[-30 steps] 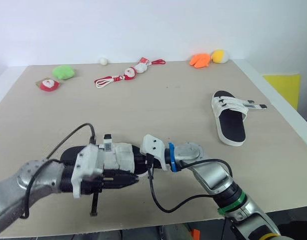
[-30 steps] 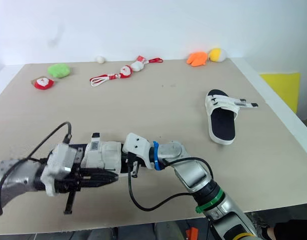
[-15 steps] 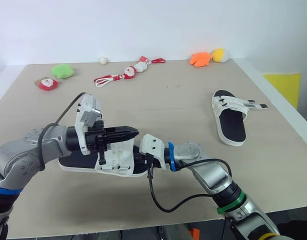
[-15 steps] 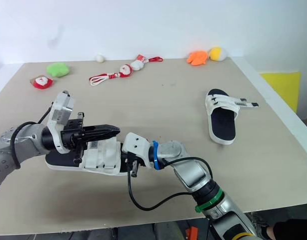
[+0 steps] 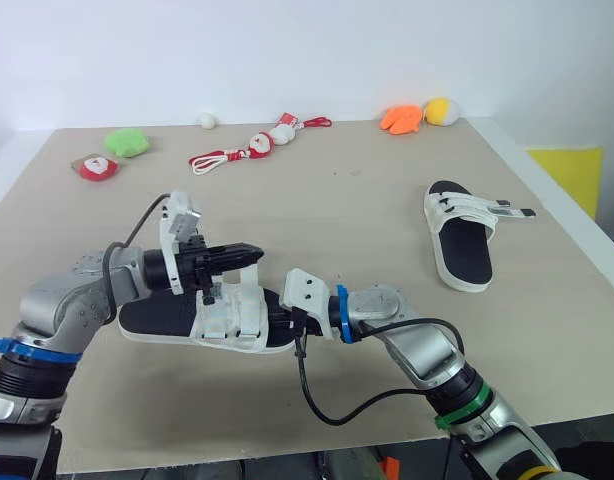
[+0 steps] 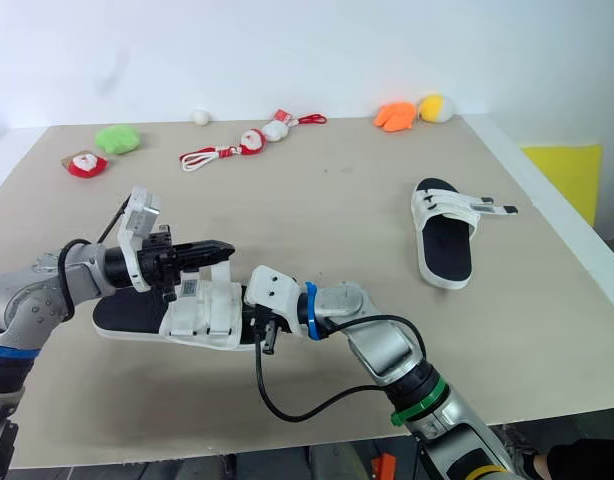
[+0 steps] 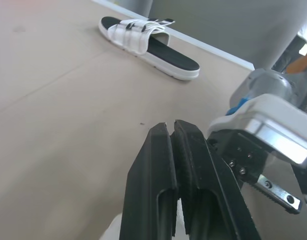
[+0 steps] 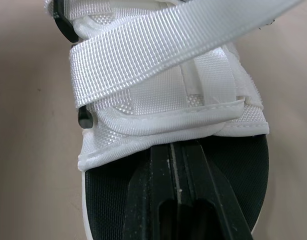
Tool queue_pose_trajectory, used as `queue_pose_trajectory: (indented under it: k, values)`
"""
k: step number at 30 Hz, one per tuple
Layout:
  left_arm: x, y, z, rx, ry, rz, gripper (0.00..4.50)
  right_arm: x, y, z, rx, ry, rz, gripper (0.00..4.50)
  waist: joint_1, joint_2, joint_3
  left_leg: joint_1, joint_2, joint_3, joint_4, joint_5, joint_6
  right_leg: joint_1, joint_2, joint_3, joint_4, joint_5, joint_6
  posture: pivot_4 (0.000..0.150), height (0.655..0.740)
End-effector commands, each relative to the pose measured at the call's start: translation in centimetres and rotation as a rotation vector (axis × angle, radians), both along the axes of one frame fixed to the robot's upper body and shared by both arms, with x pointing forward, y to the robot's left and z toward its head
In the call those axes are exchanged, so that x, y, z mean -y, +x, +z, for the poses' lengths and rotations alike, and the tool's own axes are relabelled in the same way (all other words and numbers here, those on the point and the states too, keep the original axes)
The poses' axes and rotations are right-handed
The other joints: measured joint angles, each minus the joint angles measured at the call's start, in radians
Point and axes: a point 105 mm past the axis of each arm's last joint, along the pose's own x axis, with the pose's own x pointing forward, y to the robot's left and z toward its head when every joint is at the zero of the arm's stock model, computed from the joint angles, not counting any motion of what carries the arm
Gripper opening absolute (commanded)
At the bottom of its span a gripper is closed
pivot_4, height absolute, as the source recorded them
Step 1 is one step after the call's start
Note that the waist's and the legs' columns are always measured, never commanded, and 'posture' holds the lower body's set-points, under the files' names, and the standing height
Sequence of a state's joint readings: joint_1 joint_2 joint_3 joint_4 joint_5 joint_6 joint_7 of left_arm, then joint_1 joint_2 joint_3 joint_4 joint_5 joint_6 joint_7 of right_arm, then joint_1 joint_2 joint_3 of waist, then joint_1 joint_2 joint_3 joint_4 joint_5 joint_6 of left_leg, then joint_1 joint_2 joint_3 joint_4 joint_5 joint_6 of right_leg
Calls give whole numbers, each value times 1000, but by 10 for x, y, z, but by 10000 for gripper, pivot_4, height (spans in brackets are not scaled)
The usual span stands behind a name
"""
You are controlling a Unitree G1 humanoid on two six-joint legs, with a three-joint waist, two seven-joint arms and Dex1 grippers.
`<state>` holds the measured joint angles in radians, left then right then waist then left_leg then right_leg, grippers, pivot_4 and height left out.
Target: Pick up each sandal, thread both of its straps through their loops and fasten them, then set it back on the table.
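Risks, L to R: L claw (image 7: 172, 126) hangs over the near sandal (image 5: 157, 318), fingers pressed together. Wrist view shows nothing btwn the tips, so can't tell if it really has the raised strap (image 8: 158, 55) just under it. If it pulls w/o a proper pinch, the strap prob. slips free and flops back unthreaded. Near sandal lies flat on the table (image 5: 337, 210), front-left area. R claw (image 8: 176, 146) is closed too, tips pushed in under the white upper onto the black footbed. Looks more like pinning than gripping. A hard tug from L could drag the sandal off R's tips or twist it, and then the loop won't line up. Far sandal (image 5: 459, 240) is on the R side, strap ends sticking out sideways, prob. not yet fastened.

Room: front table edge is near the near sandal, so a slide toward the robot risks a drop. Wide bare table btwn the two sandals and behind them. Far sandal is near the R edge, so less margin there. Toys (image 5: 252, 148) sit along the back edge, some close together.
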<state>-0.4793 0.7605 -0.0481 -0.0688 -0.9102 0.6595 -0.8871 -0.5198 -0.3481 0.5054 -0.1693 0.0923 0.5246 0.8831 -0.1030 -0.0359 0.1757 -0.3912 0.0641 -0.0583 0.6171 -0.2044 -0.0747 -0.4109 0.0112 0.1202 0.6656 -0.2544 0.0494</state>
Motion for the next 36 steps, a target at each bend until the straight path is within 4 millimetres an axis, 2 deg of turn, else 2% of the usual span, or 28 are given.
queue_pose_trajectory:
  k: [1, 11, 17, 36]
  values:
    - [-12, 7, 4, 33, 12, 47, 204, 7, 0, -21, -39, -73, -37, 0, 0, 0, 0, 0, 0, 0, 0, 0, 0, 0, 0, 0, 0, 0, 0, 1500, 7400]
    - [-14, 10, -23, -9, 62, 33, 204, 7, -1, -21, -35, -73, -36, 0, 0, 0, 0, 0, 0, 0, 0, 0, 0, 0, 0, 0, 0, 0, 0, 1500, 7400]
    - [-16, 14, -37, 25, 134, 34, 204, 7, 0, -21, -35, -73, -44, 0, 0, 0, 0, 0, 0, 0, 0, 0, 0, 0, 0, 0, 0, 0, 0, 1500, 7400]
    - [-3, 16, -63, 97, 249, -32, 204, 8, 0, -20, -37, -68, -54, 0, 3, 0, -1, 1, 0, 0, 0, 0, 0, 2, 0, 0, 0, 0, 1, 1500, 7400]
